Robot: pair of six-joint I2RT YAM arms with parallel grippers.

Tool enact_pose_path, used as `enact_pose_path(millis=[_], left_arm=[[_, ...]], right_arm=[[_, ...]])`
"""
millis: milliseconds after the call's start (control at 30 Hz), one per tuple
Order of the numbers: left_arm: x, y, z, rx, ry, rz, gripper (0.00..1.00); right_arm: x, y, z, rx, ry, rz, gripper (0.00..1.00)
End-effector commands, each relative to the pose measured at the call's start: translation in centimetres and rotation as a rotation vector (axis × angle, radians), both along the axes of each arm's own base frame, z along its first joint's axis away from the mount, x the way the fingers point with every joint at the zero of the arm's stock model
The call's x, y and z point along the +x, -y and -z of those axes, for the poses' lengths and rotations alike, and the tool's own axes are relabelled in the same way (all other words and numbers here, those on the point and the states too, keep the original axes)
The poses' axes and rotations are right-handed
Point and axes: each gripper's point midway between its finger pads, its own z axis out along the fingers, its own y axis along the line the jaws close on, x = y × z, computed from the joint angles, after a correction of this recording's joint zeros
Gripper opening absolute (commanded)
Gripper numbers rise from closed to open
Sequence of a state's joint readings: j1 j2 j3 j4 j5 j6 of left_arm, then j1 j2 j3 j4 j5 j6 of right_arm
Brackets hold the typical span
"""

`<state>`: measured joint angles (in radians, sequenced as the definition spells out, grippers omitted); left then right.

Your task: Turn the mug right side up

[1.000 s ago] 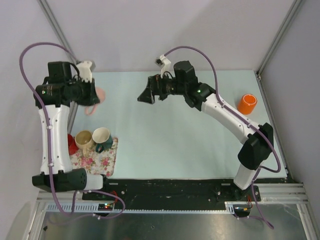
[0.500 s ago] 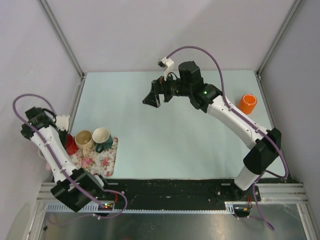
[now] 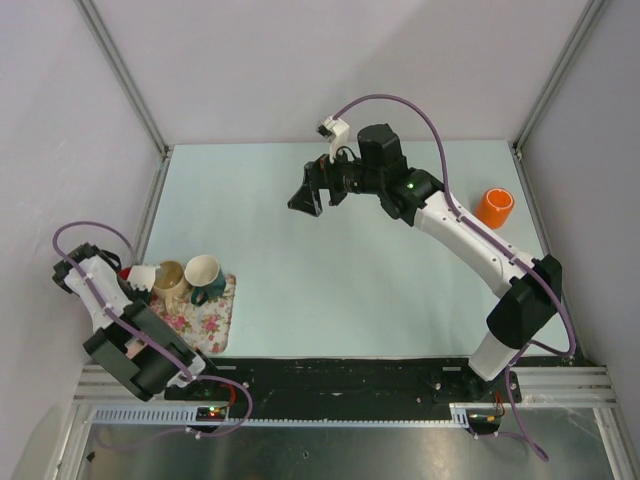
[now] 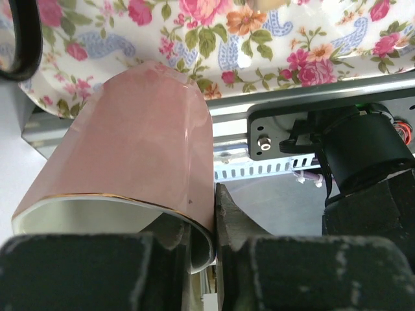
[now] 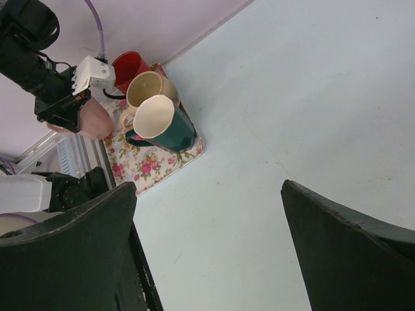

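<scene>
Wide-apart fingers (image 5: 337, 246) frame a floral tray (image 5: 146, 170) bearing three upright mugs (image 5: 159, 121).

the pale blue-green table (image 3: 350, 280) carries a floral tray (image 3: 212, 318) in its near left corner, close to the left edge. an orange cup (image 3: 494, 207) stands open end down near the right edge, well apart from the tray.
</scene>
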<state>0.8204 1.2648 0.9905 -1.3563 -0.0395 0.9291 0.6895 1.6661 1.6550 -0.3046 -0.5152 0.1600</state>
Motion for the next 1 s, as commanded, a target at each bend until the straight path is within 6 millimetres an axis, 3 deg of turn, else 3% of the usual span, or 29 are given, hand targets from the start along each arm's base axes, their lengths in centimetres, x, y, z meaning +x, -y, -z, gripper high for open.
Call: enact_pose_path(millis=[0,300,500,567,667,800,967], left_arm=[[1.7,-1.6,-0.3,0.009,0.043,0.057,0.00],[3.1,-3.3,1.0,0.051,0.068,0.085,0.00],[3.2,-3.3,1.8,0.038,0.045,0.104,0.00],[3.2,-3.3,2.0,0.035,0.038,0.104,0.06],[3.1,-3.1,1.9,0.037,0.039,0.125,0.31],[2.7,-2.5,2.0,0.041,0.039,0.165,0.52],[3.3,-2.8,0.9,0.082,0.077,0.158,0.63]], right_arm=[[0.4,0.4,-2.1,0.028,0.062,0.033,0.99],[0.5,0.7,-2.0,0.020,0.063,0.052,0.99],[0.6,0.9,-2.2,0.017,0.071,0.064,1.00],[0.6,1.0,-2.1,0.013,0.073,0.067,1.00],[0.6,1.1,-2.0,0.004,0.071,0.073,1.00],[0.7,1.2,-1.8,-0.002,0.071,0.080,1.00],[0.7,1.3,-1.9,-0.005,0.076,0.080,1.00]])
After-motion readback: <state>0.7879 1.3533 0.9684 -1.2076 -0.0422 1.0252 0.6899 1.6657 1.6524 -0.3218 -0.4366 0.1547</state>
